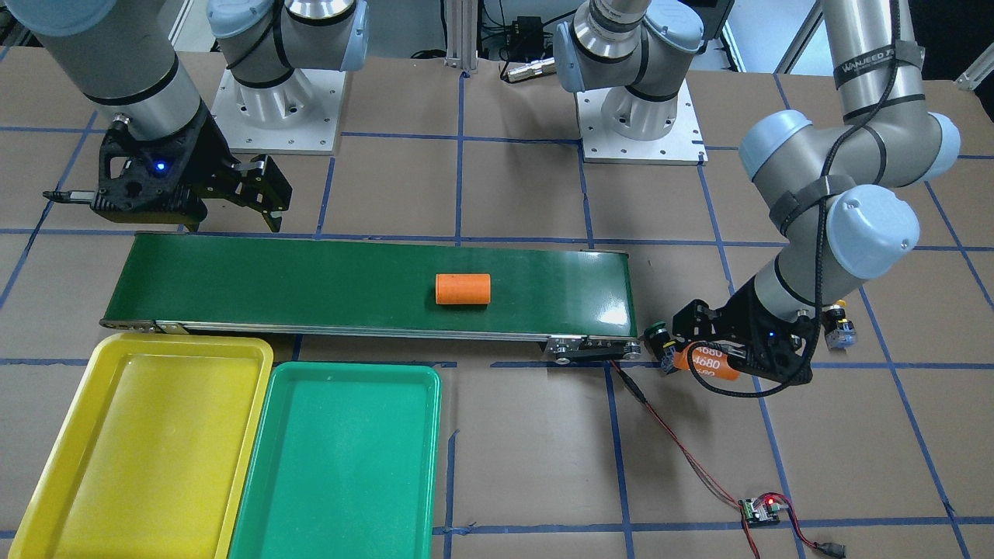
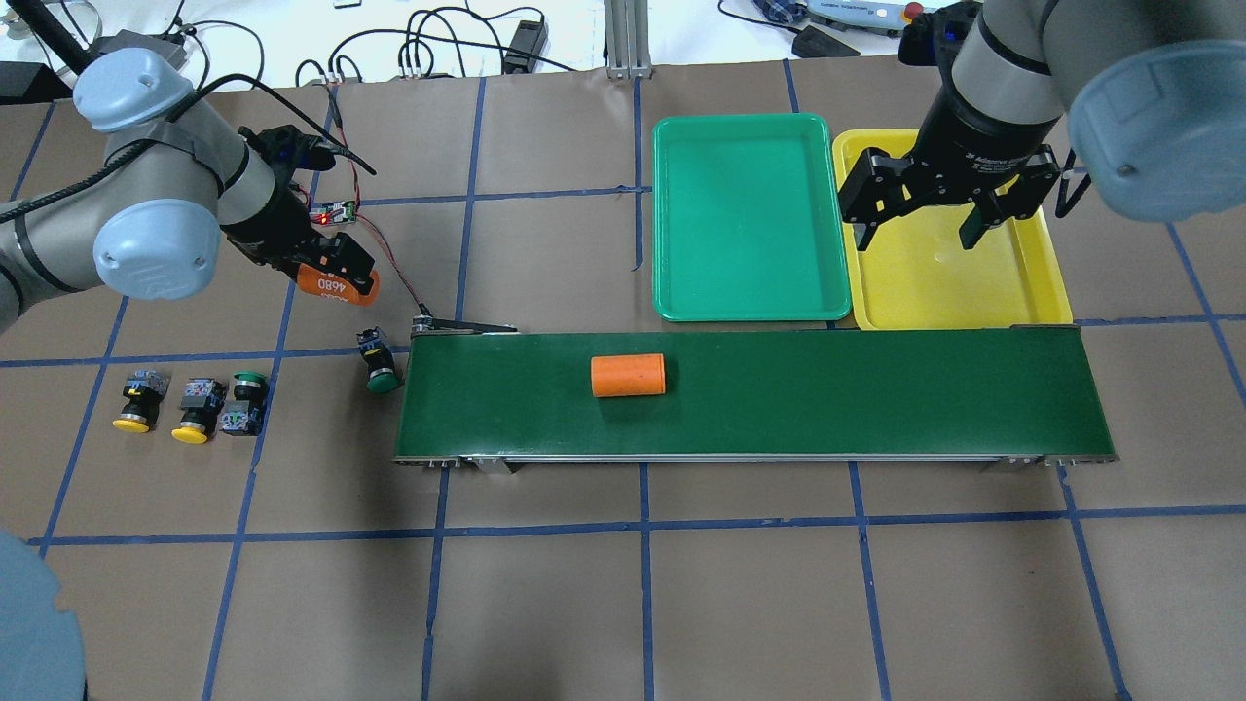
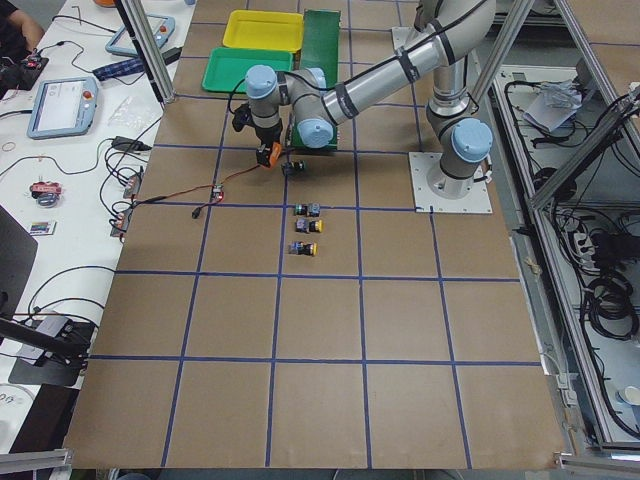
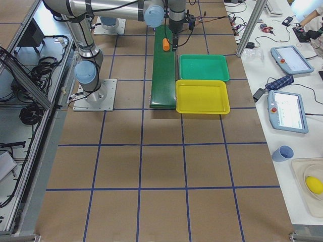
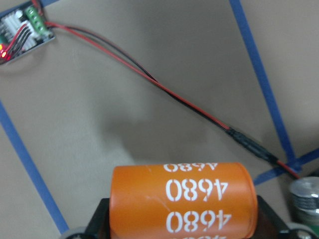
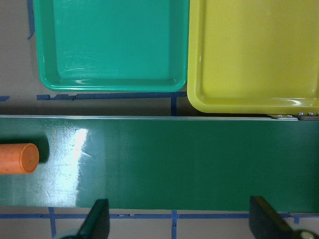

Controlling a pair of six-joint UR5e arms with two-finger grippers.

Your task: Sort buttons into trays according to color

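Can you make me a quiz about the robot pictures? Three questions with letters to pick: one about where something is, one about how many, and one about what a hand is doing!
1. Where is the loose cylinder?
A. on the belt
B. in a tray
C. in the right hand

2. How many yellow buttons are there?
A. one
B. two
C. four

3. What is the left hand doing?
A. open and empty
B. shut on the held cylinder
C. shut on a button

Answers:
1 A: it lies near the middle of the belt.
2 B: a second yellow one sits beside the first, next to a green button.
3 B: the left wrist view shows the orange cylinder marked 4680 held in the hand.
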